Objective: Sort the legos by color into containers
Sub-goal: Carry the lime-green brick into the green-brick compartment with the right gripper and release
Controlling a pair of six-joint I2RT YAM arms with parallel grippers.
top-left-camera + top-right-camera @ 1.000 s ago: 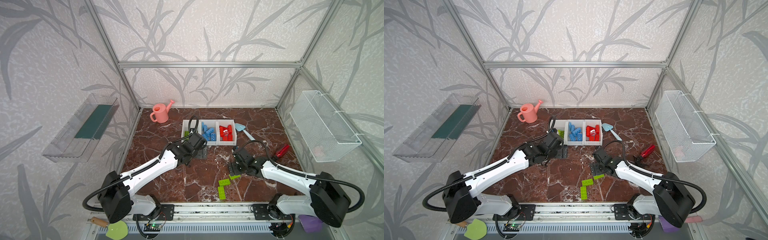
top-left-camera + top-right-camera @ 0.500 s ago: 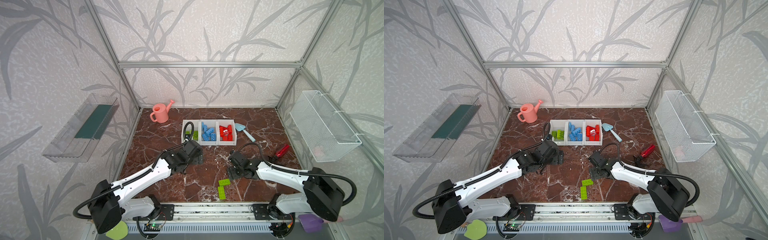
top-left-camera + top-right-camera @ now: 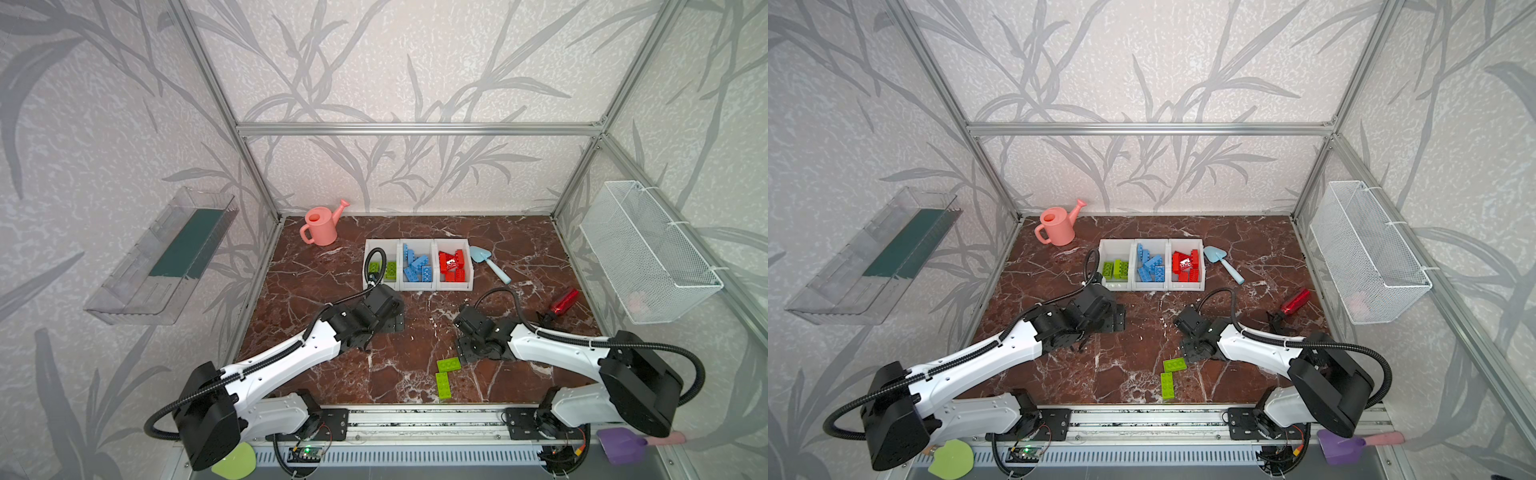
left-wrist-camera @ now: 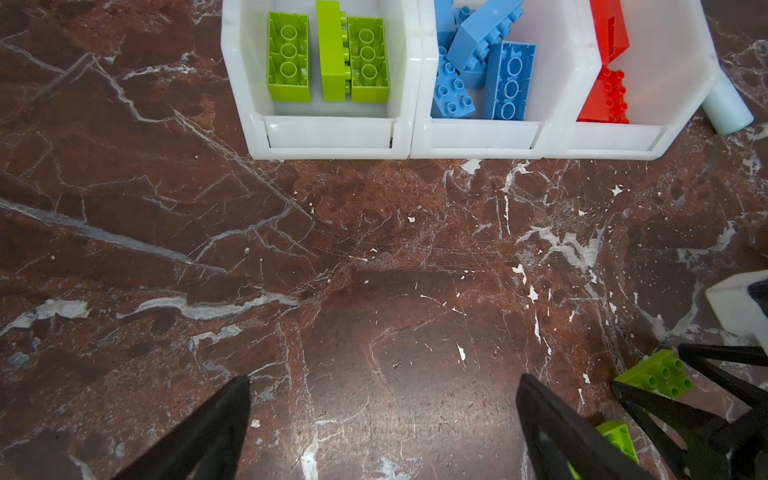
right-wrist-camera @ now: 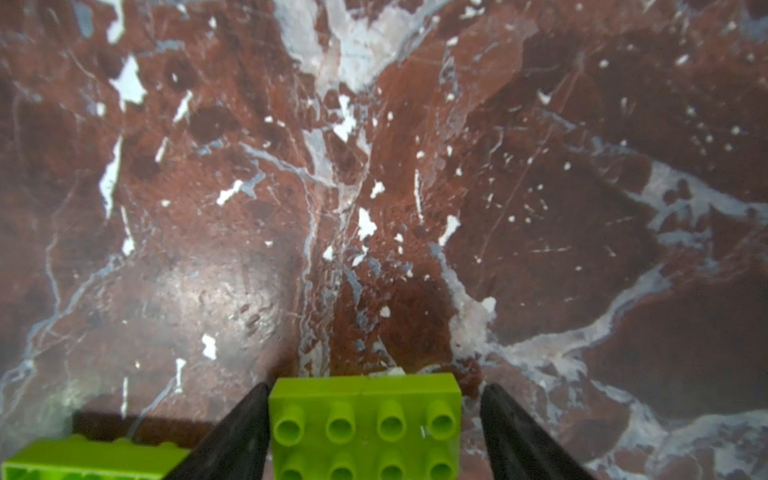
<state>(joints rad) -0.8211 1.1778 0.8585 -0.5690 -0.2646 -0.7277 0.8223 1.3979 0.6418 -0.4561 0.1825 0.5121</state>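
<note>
Three white containers [image 3: 417, 287] [image 3: 1152, 287] are joined in a row toward the back of the marble table [image 3: 316, 291]. In the left container three green bricks [image 4: 289, 62] are placed. Two are turned with the hollow underside up, and one is set on its side between them. The middle container is filled with blue bricks [image 4: 509, 79], piled without order. In the right container red bricks [image 4: 604, 97] are kept, though only part of them is seen in the left wrist view.

Three more green pieces are found on the table near its front edge, just beside each other: a loose brick [image 3: 449, 364] and two other bricks [image 3: 443, 385].

The right arm is stretched low from its base at the front right toward the middle of the table, with the wrist bent down. The right gripper [image 5: 374, 386] is placed around the loose brick, which lies on the table with its studs up. In the right wrist view one finger [image 5: 245, 428] is seen against the side of the brick, while a narrow gap is seen at the other finger. The brick is therefore enclosed but not yet clamped.

The left arm is extended diagonally from its base at the front left, and its wrist is held in front of the left container. The left gripper [image 4: 384, 379] is spread wide and nothing is held in it. Only bare table is seen between its fingers, apart from the containers.
</note>
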